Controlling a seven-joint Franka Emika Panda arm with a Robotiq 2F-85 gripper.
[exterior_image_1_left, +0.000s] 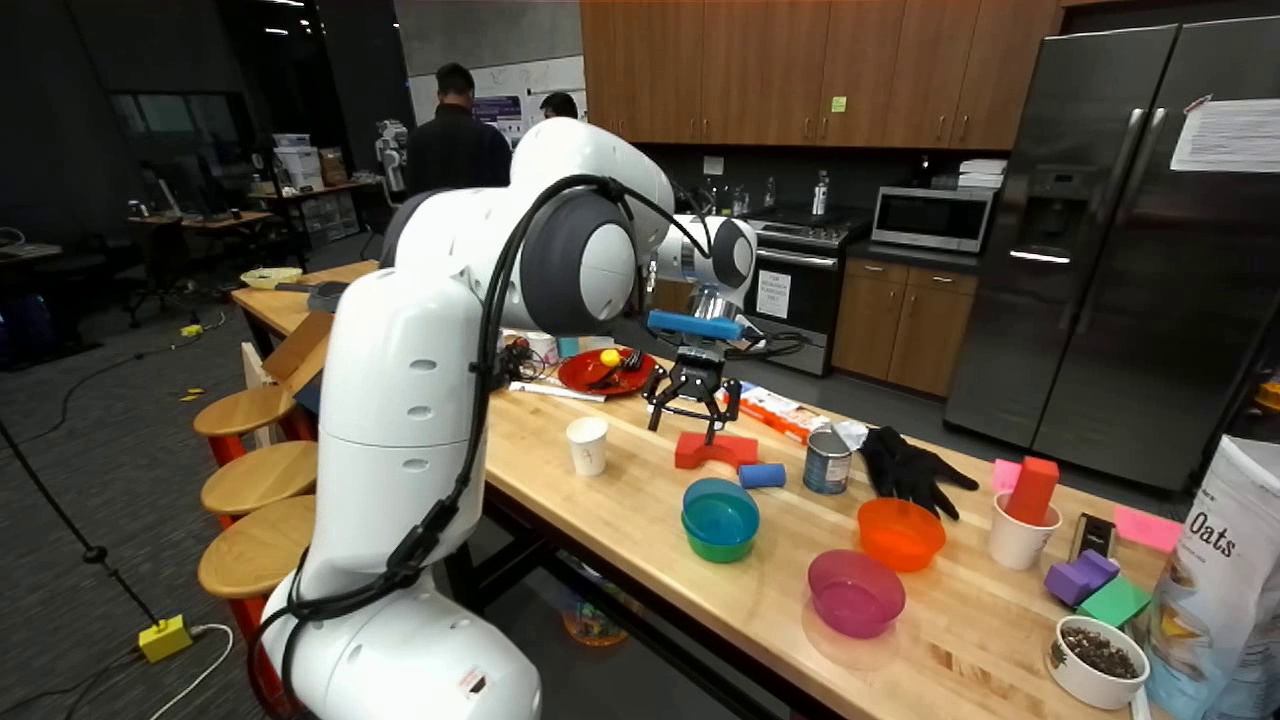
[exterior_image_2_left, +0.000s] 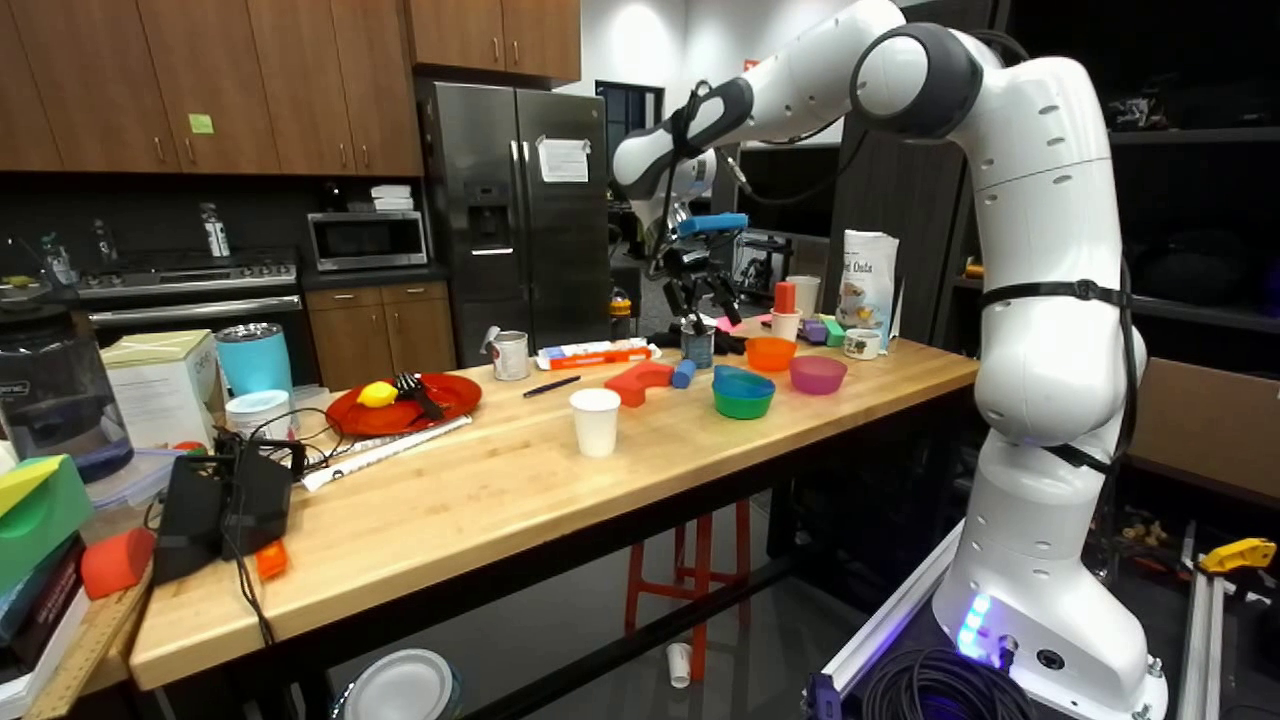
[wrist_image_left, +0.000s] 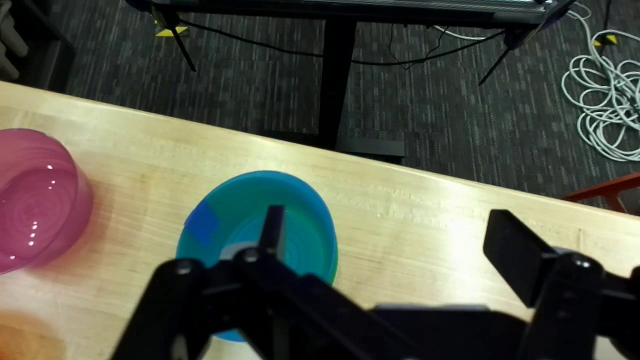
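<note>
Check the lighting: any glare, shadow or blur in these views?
Wrist view: glare whitens a patch of the tabletop, pinpoint highlights dot the pink bowl, and the gripper looks soft toward the picture's bottom. In an exterior view, a pink tint falls beside that bowl; in an exterior view, blue lights glow on the robot's base.

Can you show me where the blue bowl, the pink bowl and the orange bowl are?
Blue bowl (wrist_image_left: 306, 207): wrist view, on its inside wall near the rim.
Pink bowl (wrist_image_left: 40, 205): wrist view, on its inside bottom.
Orange bowl (exterior_image_2_left: 771, 358): in an exterior view, on its front side.
</note>
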